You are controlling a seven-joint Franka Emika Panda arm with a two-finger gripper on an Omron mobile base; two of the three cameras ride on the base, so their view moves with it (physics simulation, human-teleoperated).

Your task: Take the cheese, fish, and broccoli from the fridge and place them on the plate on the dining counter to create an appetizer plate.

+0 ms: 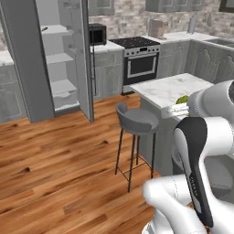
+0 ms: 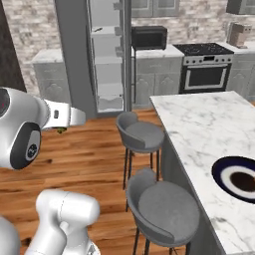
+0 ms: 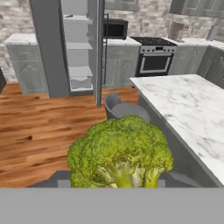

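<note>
My fingers grip the broccoli, low centre of the hand view. Beyond it the kitchen island runs right, with the plate at its right edge. Farthest, upper left, the fridge stands open.

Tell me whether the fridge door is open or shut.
Open. The fridge door stands swung out edge-on, exposing the pale interior shelves.
</note>
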